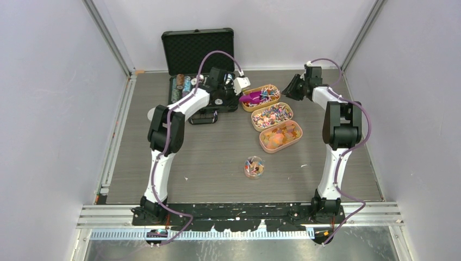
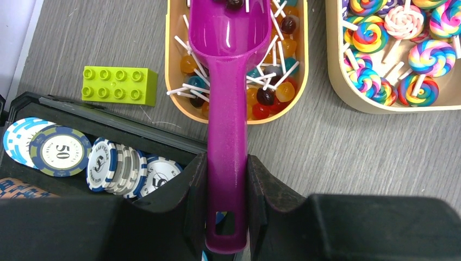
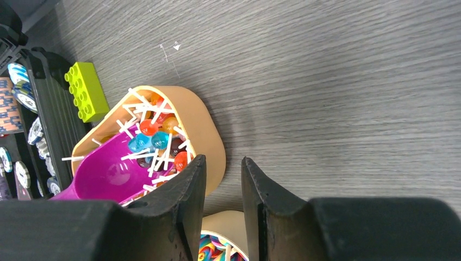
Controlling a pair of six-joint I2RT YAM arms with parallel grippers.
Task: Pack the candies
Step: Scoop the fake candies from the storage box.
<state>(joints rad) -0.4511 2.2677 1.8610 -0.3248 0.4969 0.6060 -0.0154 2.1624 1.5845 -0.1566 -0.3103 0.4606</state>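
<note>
Three faults are likely from this position. First, the candies (image 2: 266,97) in the far tray (image 2: 174,81) are stick lollipops lying crosswise; a stick caught on the scoop (image 2: 228,109) lip could flick pieces over the rim onto the table (image 1: 217,152). Second, the tray is unbraced, so a push from the scoop may slide it toward the right gripper (image 3: 224,174). Third, the left gripper (image 2: 227,163) holds the smooth handle near its end; a loaded bowl could twist or droop in the grip and spill on the way to the cup (image 1: 254,167), which stands well apart at mid-table with a few candies inside. Left arm: reached forward over the chips (image 2: 60,151), jaws clamped on the handle, bowl in the tray with a few candies on it. Right arm: extended to the far side of the same tray, gripper just beside its rim, jaws slightly apart and holding nothing. The block (image 2: 119,85) lies beside the tray.
</note>
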